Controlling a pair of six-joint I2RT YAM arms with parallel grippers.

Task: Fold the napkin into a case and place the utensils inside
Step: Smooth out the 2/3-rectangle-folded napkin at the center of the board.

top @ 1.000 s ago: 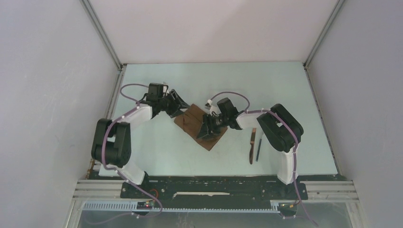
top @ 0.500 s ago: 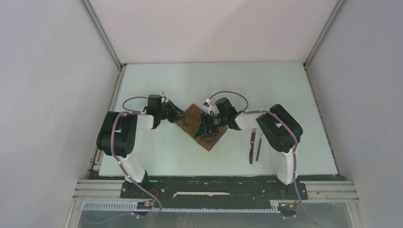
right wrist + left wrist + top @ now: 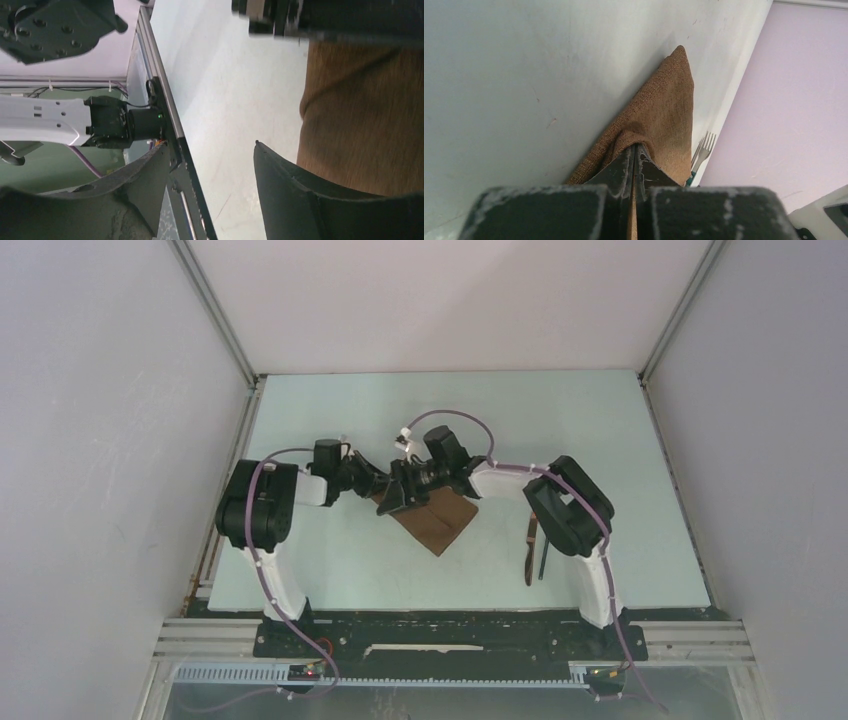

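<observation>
- left gripper [image 3: 383, 490]: low over the table [image 3: 330, 410], at the far-left corner of the napkin [image 3: 440, 525]. Jaws together, clamped on the cloth.
- Left wrist cam: fingers [image 3: 616, 172] pressed tight, brown weave bunched up at the tips, w/ a sliver of it btwn them. Rest of the napkin [image 3: 666, 107] runs away from the tips to a point, flat on the table.
- right gripper [image 3: 402, 492]: just beside the left one, at the same corner. Jaws apart, nothing btwn them.
- Right wrist cam: right gripper [image 3: 211, 145] has its two dark fingers [image 3: 282, 185] standing wide, w/ pale table showing in the gap. Napkin [image 3: 360, 125] lies beside one finger; touching or not, can't tell.
- Napkin pos: mid-table, btwn the two arms, folded, turned diamond-wise, near corner pointing toward the arm bases.
- utensils [image 3: 535, 548]: right of the napkin, apart from it, close by the right arm's lower link. They lie side by side, lengthwise front to back.
- knife [image 3: 529, 545]: brown handle, on the napkin side.
- fork [image 3: 543, 558]: thin & dark from above, on the outer side. Its tines [image 3: 704, 146] show past the napkin's edge in the left wrist cam.
</observation>
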